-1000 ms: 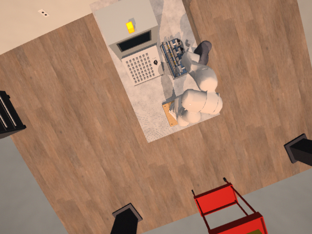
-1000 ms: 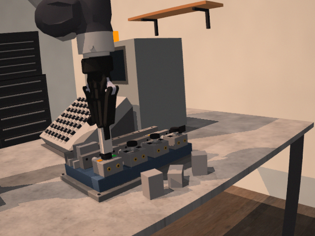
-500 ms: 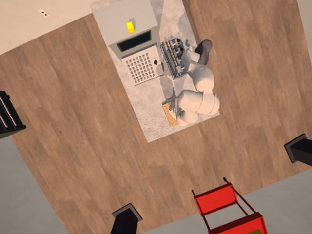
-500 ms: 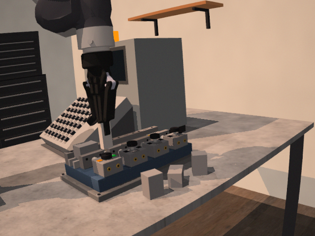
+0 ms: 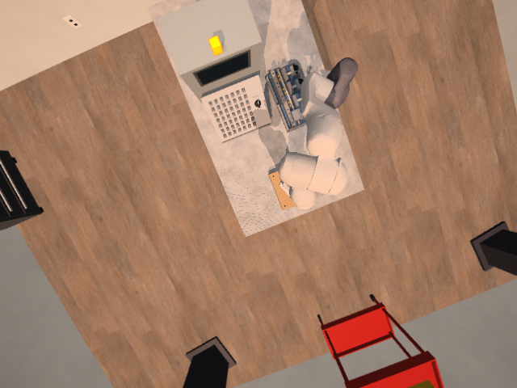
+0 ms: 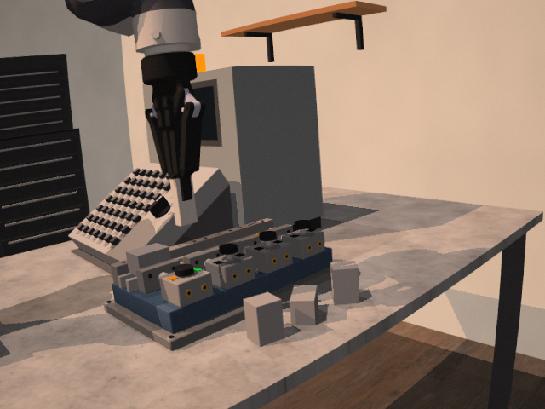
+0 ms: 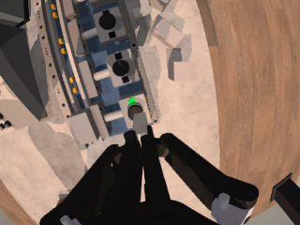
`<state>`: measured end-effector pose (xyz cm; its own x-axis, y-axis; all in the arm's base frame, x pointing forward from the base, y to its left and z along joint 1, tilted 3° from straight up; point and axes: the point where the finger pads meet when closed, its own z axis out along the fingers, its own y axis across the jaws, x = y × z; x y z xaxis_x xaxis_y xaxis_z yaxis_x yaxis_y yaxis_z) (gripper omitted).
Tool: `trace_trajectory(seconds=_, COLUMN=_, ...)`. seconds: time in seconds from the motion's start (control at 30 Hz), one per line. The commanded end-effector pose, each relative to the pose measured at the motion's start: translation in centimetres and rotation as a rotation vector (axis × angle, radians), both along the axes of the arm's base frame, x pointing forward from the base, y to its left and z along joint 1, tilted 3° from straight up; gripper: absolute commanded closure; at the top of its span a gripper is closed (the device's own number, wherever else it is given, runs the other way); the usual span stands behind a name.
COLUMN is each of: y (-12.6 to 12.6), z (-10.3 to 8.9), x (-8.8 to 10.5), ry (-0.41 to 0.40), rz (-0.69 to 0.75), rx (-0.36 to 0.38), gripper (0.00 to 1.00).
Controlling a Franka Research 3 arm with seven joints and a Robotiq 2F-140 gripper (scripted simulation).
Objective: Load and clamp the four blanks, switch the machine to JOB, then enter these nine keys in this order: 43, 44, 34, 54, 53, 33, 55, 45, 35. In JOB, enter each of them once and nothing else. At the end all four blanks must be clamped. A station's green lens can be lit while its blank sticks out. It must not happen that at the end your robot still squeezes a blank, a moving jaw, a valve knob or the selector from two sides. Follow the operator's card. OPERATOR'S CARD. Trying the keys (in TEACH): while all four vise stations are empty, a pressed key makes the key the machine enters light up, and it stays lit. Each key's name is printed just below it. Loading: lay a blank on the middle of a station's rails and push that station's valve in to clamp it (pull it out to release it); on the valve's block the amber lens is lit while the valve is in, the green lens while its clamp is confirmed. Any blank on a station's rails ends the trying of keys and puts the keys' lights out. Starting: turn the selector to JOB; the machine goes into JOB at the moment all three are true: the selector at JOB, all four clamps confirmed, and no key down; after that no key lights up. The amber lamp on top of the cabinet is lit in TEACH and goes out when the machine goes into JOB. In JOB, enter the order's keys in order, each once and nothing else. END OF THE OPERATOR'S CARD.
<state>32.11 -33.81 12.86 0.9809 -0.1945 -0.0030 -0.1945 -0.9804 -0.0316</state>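
While the end effector (image 6: 186,216) (image 7: 142,122) hovers, 1 clamped blank (image 5: 296,115) (image 6: 148,257) (image 7: 83,127) below, apart

Gripper (image 6: 186,211) (image 7: 142,122) higher above valve knob (image 6: 184,269) (image 7: 135,111)
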Motion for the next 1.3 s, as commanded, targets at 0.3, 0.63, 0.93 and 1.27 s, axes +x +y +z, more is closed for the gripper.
trace_trajectory(seconds=0.3, y=0.6, z=5.7, x=-0.4, ry=-0.003, rz=0.052, rx=0.027, gripper=1.0)
trace_trajectory(seconds=0.63, y=0.3, z=6.2, x=-0.1, ry=-0.01, rz=0.066, rx=0.027, gripper=1.0)
trace_trajectory(seconds=0.93, y=-4.7, z=8.5, x=5.1, ry=-0.086, rz=0.317, rx=0.029, gripper=1.0)
trace_trajectory(seconds=1.27, y=-10.3, z=6.4, x=9.9, ry=-0.063, rz=0.611, rx=0.028, gripper=1.0)
